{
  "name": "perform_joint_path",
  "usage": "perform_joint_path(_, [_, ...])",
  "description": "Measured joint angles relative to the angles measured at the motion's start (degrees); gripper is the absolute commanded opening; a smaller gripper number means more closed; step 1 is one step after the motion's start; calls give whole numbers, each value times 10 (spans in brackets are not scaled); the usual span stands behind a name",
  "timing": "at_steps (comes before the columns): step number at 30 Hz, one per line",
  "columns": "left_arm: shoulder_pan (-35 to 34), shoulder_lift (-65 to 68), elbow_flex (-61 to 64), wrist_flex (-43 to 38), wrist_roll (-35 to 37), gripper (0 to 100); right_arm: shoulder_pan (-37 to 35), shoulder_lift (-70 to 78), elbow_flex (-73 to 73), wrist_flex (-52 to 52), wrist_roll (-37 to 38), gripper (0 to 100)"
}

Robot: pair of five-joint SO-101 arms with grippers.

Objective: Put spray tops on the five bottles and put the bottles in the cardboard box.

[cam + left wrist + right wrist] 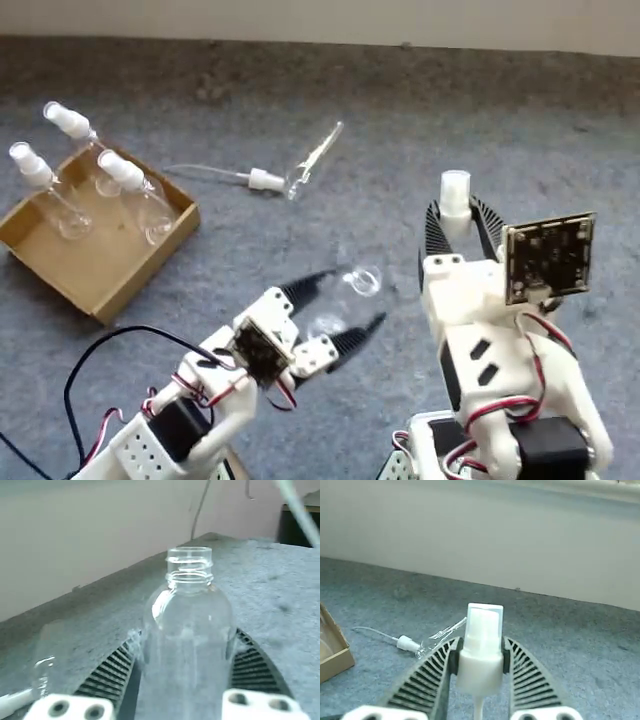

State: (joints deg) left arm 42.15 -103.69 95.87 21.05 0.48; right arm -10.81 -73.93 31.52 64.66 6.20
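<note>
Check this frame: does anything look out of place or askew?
One clear bottle lies on its side on the carpet outside the cardboard box, uncapped, a loose spray top beside its mouth, dip tube trailing away.

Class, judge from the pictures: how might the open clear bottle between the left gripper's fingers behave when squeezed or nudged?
The clear bottle looks empty and thin-walled, so probably light and easily tipped. Its smooth round sides may slip or roll; the ribbed fingers should help.
</note>
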Motion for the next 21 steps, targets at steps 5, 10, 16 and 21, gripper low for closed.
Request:
perform_joint_path(5, [67,0,0,3,0,85,1,-83,118,-44,0,56])
perform_joint_path(10, [73,0,0,52,0,85,1,-103,119,-45,0,59])
perform_joint_path(16, [76,0,0,87,0,85,1,-105,120,-85,0,58])
perform_joint_path(21, [76,0,0,87,0,84,1,-105,134,-200,0,56])
